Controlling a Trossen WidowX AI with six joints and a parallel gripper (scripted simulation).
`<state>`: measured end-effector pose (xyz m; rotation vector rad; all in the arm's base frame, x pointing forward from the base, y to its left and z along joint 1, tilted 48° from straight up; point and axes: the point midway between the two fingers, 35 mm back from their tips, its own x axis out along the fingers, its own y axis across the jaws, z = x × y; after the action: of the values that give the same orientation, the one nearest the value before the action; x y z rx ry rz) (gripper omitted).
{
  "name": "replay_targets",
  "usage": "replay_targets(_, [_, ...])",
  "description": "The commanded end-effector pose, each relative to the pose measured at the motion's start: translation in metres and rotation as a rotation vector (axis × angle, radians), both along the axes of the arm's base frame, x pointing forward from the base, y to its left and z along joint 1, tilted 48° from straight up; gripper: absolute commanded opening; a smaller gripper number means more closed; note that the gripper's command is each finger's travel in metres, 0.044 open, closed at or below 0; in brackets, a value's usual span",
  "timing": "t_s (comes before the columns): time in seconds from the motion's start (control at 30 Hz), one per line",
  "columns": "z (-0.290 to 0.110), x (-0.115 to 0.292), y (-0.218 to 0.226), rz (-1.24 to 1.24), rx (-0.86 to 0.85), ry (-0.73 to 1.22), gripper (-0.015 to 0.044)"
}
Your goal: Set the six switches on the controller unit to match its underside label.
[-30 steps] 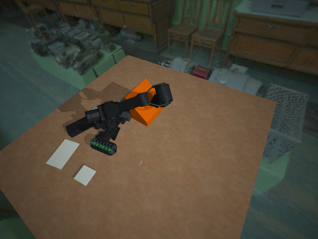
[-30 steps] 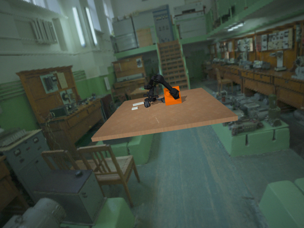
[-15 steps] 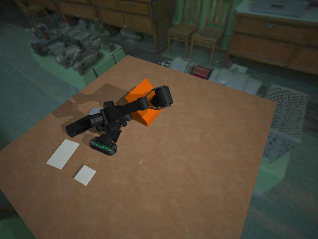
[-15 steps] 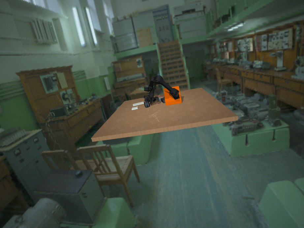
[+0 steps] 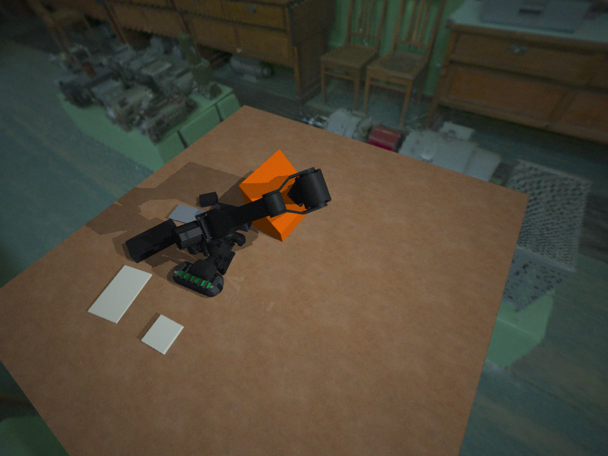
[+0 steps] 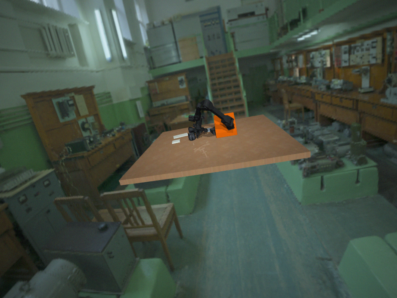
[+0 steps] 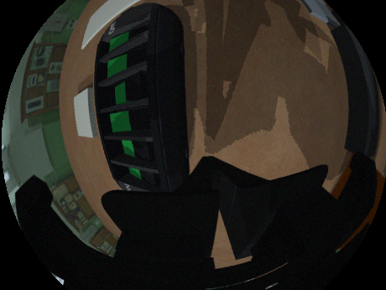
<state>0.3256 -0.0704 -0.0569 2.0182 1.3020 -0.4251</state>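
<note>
The dark grey controller unit [image 5: 211,287] [image 6: 191,136] [image 7: 169,84] lies on the bench with its switch face showing. Green shows on all six rockers, in patches of differing size in the wrist view; I cannot tell every setting. The label is hidden. My gripper [image 5: 210,267] [image 7: 207,161] is shut, with nothing seen between its fingers. In the top view it is right behind the unit and overlaps its rear edge. In the wrist view the unit stands beyond the fingers, slightly left, and its near end is partly covered by them. I cannot tell whether they touch.
A larger white plate [image 5: 120,294] [image 6: 180,135] [image 7: 102,18] and a smaller one [image 5: 162,334] [image 6: 175,141] [image 7: 84,112] lie near the unit. A grey-blue part [image 5: 181,213] is partly behind the arm. A large orange block [image 5: 271,169] [image 6: 226,131] stands under the arm.
</note>
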Motion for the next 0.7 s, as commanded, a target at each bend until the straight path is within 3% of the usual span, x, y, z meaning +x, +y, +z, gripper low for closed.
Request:
replay_targets(0.0, [-0.0030,-0.0019,0.0032,-0.001,0.005,0.015,0.0000])
replay_targets(0.67, [-0.0016,0.0059,0.0027,-0.001,0.005,0.015,0.0000])
